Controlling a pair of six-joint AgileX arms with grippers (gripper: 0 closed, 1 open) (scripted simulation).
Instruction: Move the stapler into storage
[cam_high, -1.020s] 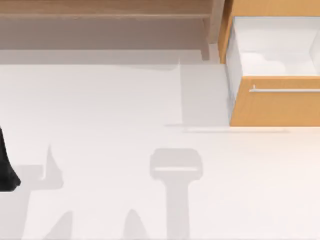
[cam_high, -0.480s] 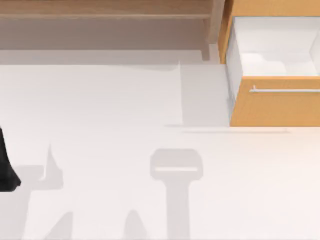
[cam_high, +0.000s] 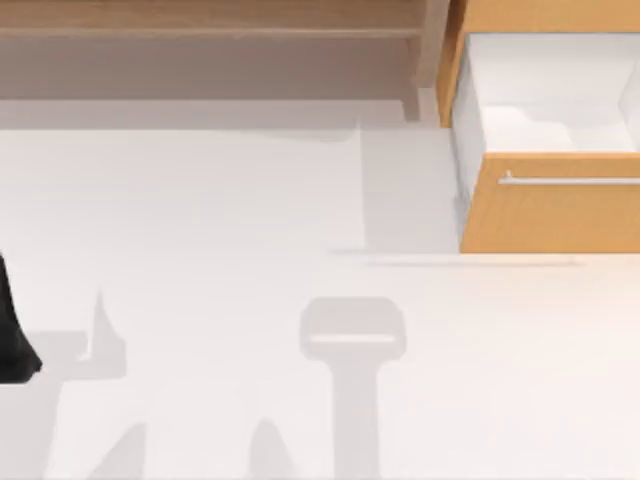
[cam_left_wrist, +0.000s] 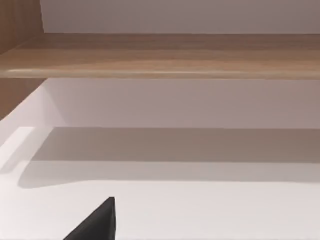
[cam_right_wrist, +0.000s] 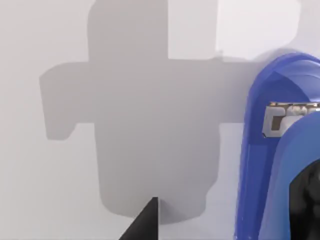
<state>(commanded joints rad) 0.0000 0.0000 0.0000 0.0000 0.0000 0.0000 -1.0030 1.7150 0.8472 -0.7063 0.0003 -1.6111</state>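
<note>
At the top view's upper right, the drawer (cam_high: 550, 215) is seen pulled open, its white interior exposed and its handle (cam_high: 570, 181) facing the table (cam_high: 200, 200). A shelf (cam_high: 200, 15) is noted along the far edge, to the drawer's left. The left arm (cam_high: 12, 340) is parked at the table's left edge; a tip of the left gripper (cam_left_wrist: 100, 222) is seen facing the shelf. In the right wrist view, a blue stapler (cam_right_wrist: 270, 150) is recorded just beside the right gripper (cam_right_wrist: 147, 220), above the table. Whether either gripper is spread or closed cannot be told.
</note>
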